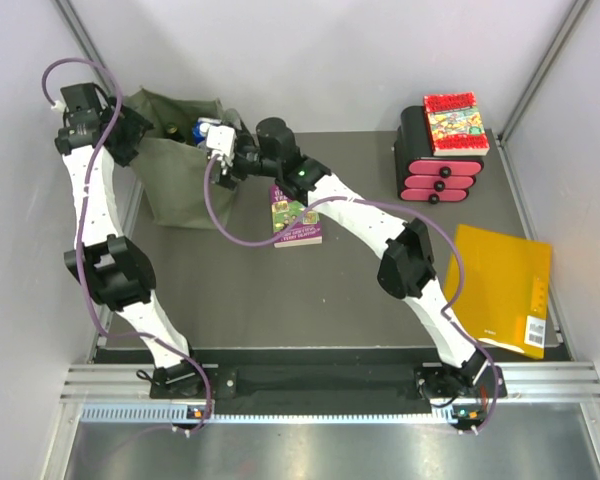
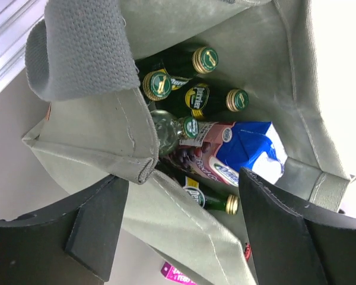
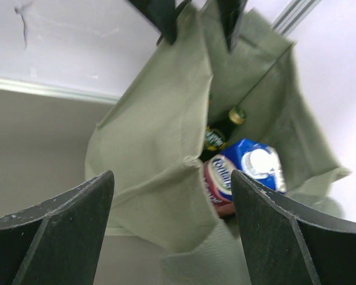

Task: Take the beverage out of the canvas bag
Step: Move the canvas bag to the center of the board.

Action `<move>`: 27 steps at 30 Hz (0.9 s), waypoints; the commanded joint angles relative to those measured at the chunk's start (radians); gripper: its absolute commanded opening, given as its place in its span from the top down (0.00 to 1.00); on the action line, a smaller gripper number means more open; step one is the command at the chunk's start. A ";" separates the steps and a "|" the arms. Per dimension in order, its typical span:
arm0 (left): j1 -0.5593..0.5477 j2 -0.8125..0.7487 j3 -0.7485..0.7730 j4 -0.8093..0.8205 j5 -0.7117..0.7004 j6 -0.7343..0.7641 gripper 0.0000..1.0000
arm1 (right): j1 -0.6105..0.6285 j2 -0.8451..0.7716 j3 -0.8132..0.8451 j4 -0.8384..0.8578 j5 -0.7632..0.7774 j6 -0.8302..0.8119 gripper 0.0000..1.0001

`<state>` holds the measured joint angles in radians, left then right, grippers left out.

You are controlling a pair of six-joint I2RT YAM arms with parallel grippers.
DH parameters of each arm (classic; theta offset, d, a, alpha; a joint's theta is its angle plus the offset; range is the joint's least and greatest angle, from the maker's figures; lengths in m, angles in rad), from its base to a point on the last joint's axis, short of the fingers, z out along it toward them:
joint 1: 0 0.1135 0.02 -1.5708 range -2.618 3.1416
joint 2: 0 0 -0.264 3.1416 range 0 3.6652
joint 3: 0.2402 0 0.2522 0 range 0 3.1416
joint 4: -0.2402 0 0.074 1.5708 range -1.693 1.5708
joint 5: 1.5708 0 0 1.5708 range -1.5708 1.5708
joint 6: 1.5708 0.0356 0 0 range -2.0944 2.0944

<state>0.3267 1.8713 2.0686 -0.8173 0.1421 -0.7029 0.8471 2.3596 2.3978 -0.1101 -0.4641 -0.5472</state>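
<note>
The olive canvas bag stands open at the back left. In the left wrist view the bag holds several green bottles with gold caps, a clear bottle and a blue and pink beverage carton. My left gripper is open, its fingers either side of the bag's wall; in the top view it is at the bag's left rim. My right gripper is open above the bag's right wall; in the top view it is at that rim. The carton lies just ahead of it.
A purple book lies right of the bag. A pink drawer box with a red book on top stands at the back right. A yellow folder lies at the right. White walls enclose the table.
</note>
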 commanded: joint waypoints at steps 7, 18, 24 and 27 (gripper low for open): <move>0.005 0.080 0.105 -0.023 0.027 0.048 0.33 | -0.011 0.067 0.087 0.076 -0.024 -0.020 0.25; 0.009 -0.020 0.036 -0.042 0.085 0.085 1.00 | -0.002 0.023 0.037 0.003 -0.142 -0.030 0.70; 0.018 -0.176 -0.076 0.007 0.155 0.079 1.00 | 0.007 -0.077 -0.037 -0.077 -0.212 -0.046 1.00; 0.023 -0.234 -0.114 0.029 0.177 0.069 1.00 | 0.010 -0.112 -0.049 -0.097 -0.228 -0.024 1.00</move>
<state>0.3470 1.7859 1.9739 -0.8791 0.2279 -0.6243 0.8288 2.3585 2.3657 -0.1444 -0.5781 -0.5991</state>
